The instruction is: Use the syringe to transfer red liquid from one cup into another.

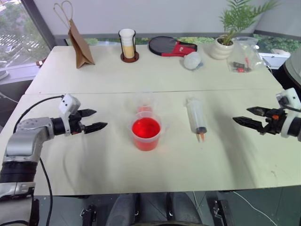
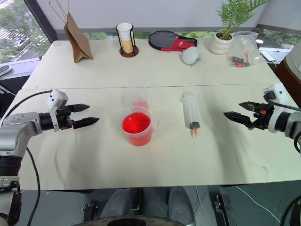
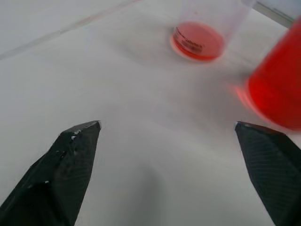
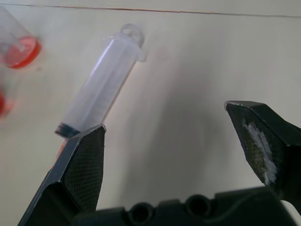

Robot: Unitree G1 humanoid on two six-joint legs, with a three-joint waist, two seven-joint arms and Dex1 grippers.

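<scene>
The wide clear handled cup point(image 1: 146, 133), nearly full of red liquid point(image 1: 146, 128), stands at the table's middle. Right behind it is the smaller clear cup point(image 1: 145, 103) with a thin layer of red liquid point(image 3: 196, 41) at its bottom. The syringe point(image 1: 195, 117) lies flat to the right of the cups, orange tip toward me. My left gripper point(image 1: 96, 119) hovers open to the left of the cups, pointing at them, nothing between its fingers. My right gripper point(image 1: 246, 116) hovers open to the right of the syringe, pointing toward it and holding nothing.
Along the back of the table point(image 1: 94, 160) stand a brown paper bag point(image 1: 80, 44), a tall white cup in a dark holder point(image 1: 128, 44), a black and red paddle point(image 1: 171, 46), a white ball point(image 1: 192, 60), a potted plant point(image 1: 225, 40) and a clear bag point(image 1: 244, 56).
</scene>
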